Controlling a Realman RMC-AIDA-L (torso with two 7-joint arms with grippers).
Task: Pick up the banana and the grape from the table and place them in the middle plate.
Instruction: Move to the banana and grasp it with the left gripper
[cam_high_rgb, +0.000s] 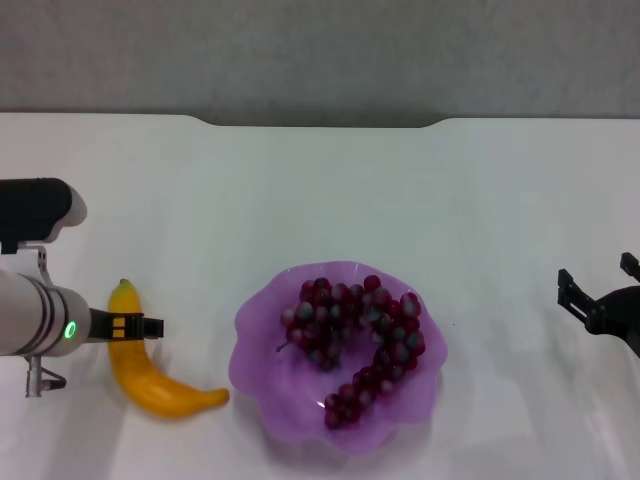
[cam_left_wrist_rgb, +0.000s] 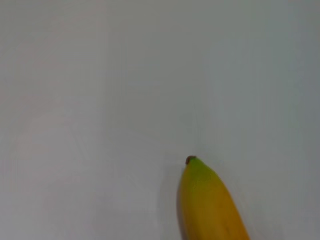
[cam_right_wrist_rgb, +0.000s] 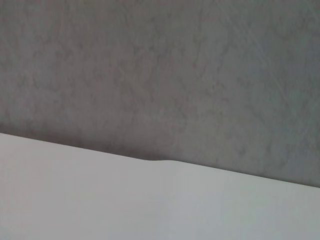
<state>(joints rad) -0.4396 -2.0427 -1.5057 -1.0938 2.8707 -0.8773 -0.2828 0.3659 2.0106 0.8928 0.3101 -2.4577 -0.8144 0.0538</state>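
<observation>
The yellow banana (cam_high_rgb: 160, 390) lies on the white table (cam_high_rgb: 330, 190) at the front left, left of the purple scalloped plate (cam_high_rgb: 262, 400). Its green tip also shows in the left wrist view (cam_left_wrist_rgb: 210, 205). The bunch of dark red grapes (cam_high_rgb: 355, 335) lies inside the plate. My left gripper (cam_high_rgb: 130, 326) is over the banana's upper end, just below its stem tip. My right gripper (cam_high_rgb: 597, 277) is open and empty, low over the table at the far right, well away from the plate.
The table's far edge has a shallow notch (cam_high_rgb: 320, 124), with a grey wall behind it. The right wrist view shows only the table (cam_right_wrist_rgb: 100, 200) and that wall.
</observation>
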